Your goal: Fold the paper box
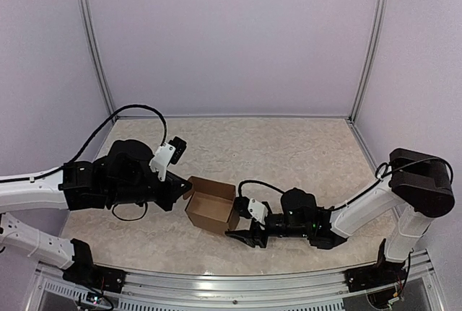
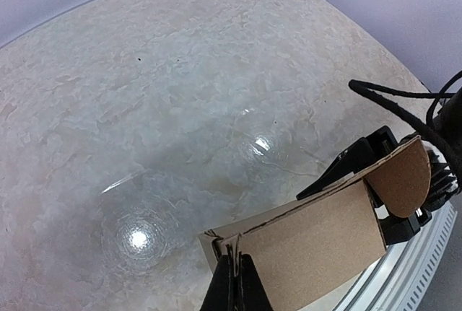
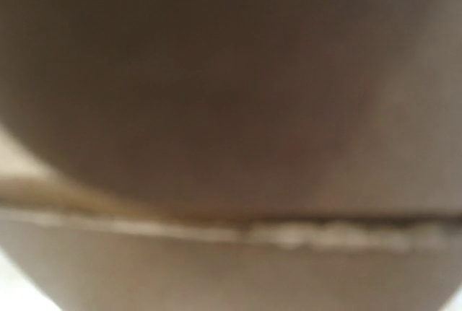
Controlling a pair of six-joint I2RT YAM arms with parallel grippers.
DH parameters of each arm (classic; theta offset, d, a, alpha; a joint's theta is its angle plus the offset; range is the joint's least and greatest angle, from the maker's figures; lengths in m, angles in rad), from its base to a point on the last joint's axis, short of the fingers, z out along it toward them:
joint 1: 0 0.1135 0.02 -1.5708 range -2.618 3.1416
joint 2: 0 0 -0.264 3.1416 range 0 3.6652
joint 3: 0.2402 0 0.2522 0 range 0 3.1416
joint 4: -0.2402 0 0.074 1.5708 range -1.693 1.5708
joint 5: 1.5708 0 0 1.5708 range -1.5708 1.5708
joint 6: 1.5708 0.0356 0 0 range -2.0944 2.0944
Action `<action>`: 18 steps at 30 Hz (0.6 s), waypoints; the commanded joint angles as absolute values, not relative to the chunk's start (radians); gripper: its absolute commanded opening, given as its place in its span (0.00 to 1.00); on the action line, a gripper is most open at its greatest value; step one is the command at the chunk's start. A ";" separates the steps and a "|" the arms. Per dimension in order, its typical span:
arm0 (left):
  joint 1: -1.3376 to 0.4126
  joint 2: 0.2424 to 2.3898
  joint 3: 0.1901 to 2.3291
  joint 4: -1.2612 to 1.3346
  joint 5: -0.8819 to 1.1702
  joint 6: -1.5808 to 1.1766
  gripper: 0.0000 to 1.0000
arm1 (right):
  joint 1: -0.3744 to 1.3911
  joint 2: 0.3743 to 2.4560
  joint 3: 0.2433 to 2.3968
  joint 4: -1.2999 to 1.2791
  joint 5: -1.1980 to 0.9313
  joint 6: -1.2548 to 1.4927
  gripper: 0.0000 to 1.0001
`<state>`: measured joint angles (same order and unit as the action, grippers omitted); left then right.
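The paper box (image 1: 211, 206) is a small brown cardboard box with its top open, held up off the table between my two arms. My left gripper (image 1: 185, 187) is shut on the thin cardboard edge at the box's left corner; in the left wrist view the fingertips (image 2: 229, 276) pinch that edge, and the box's side wall (image 2: 317, 242) and a rounded flap (image 2: 401, 177) run off to the right. My right gripper (image 1: 244, 223) is closed on the box's right end, a black finger (image 2: 346, 165) on either side. The right wrist view shows only blurred cardboard (image 3: 231, 109), and that gripper's own fingers are hidden.
The marble-patterned tabletop (image 1: 289, 152) is walled by pale panels at the back and both sides. A metal rail (image 1: 238, 278) runs along the near edge by the arm bases. A black cable (image 1: 130, 112) loops over my left arm.
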<state>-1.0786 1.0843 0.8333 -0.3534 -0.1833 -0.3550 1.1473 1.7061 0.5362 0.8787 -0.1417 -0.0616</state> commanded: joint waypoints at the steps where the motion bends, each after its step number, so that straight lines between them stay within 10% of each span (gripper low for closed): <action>1: -1.097 1.104 0.741 -0.230 -0.135 -0.390 0.00 | 1.145 1.759 0.529 1.076 -0.012 -0.009 0.32; 18: -1.141 1.186 0.625 -0.102 -0.187 -0.383 0.00 | 1.144 1.866 0.522 1.186 -0.030 0.056 0.33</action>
